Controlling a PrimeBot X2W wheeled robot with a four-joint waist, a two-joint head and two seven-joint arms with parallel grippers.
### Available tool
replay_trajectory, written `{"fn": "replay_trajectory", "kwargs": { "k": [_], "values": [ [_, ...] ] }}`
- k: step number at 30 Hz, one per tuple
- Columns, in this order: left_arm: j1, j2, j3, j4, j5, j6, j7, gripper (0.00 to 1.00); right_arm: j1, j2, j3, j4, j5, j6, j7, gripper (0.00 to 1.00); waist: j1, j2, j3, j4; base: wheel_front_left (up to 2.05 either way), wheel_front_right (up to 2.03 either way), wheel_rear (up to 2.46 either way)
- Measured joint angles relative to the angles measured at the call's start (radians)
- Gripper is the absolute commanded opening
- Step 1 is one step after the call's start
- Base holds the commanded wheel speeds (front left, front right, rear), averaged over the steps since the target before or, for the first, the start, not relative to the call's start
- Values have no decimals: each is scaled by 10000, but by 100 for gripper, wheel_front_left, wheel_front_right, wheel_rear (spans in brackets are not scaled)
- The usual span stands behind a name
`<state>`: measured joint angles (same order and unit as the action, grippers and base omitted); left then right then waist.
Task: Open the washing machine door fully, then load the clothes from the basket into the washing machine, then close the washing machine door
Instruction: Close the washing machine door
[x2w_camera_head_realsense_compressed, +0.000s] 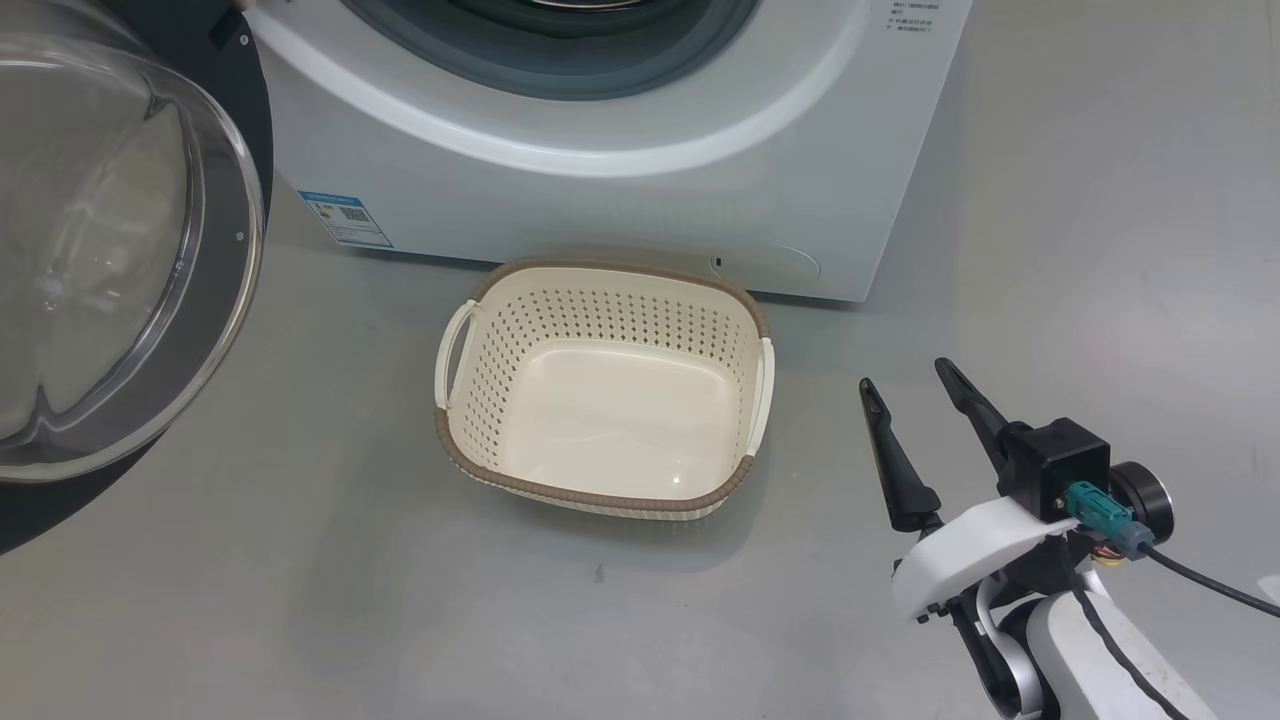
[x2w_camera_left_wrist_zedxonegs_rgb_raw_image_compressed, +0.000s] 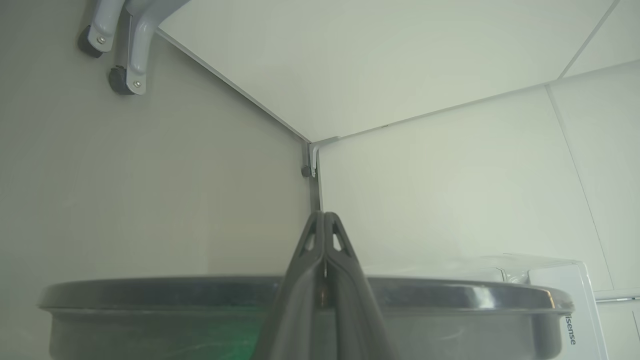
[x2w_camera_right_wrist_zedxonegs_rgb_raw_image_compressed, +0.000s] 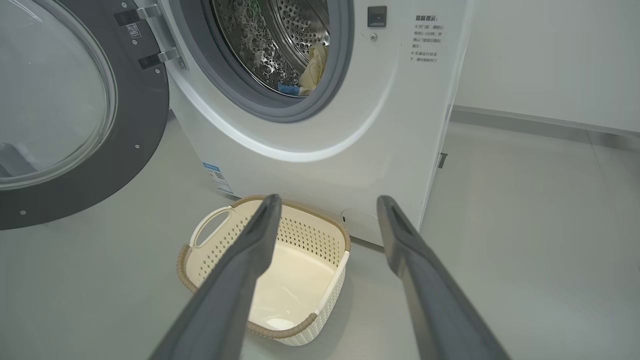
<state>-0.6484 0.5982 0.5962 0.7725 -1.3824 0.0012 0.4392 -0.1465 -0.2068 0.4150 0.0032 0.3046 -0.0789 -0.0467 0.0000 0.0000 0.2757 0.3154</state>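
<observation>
'isense' on washing machine (x2w_camera_left_wrist_zedxonegs_rgb_raw_image_compressed: 557, 300); blue qr label (x2w_camera_head_realsense_compressed: 345, 218); left gripper (x2w_camera_left_wrist_zedxonegs_rgb_raw_image_compressed: 324, 216) clenched, right gripper (x2w_camera_head_realsense_compressed: 904, 376) spread, empty.

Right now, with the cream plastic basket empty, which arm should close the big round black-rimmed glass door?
The left arm: its shut jaws sit at the round black-rimmed glass door's rim; the right arm, jaws open, hovers right of the cream perforated basket, far from that door.

The letters "isense" (x2w_camera_left_wrist_zedxonegs_rgb_raw_image_compressed: 570, 330) run sideways on a white panel of the washing machine (x2w_camera_left_wrist_zedxonegs_rgb_raw_image_compressed: 557, 292). Low on its front is a small blue label (x2w_camera_head_realsense_compressed: 345, 218) with a QR code, its print too small to read. A Chinese notice (x2w_camera_right_wrist_zedxonegs_rgb_raw_image_compressed: 425, 42) is printed beside the drum opening, and a tiny QR sticker (x2w_camera_right_wrist_zedxonegs_rgb_raw_image_compressed: 132, 31) sits on the washing machine door (x2w_camera_right_wrist_zedxonegs_rgb_raw_image_compressed: 145, 125).
</observation>
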Motion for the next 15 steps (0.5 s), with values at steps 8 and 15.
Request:
{"fn": "replay_trajectory", "kwargs": {
  "k": [8,15],
  "values": [
    [14,245,-94,77,-198,-263,1020,0,17,-8,25,-6,56,90,86,100,0,0,59,43,0,0,0],
    [29,307,-169,165,-368,-387,1707,0,17,-58,27,-4,140,125,115,100,0,0,36,111,0,0,0]
  ]
}}
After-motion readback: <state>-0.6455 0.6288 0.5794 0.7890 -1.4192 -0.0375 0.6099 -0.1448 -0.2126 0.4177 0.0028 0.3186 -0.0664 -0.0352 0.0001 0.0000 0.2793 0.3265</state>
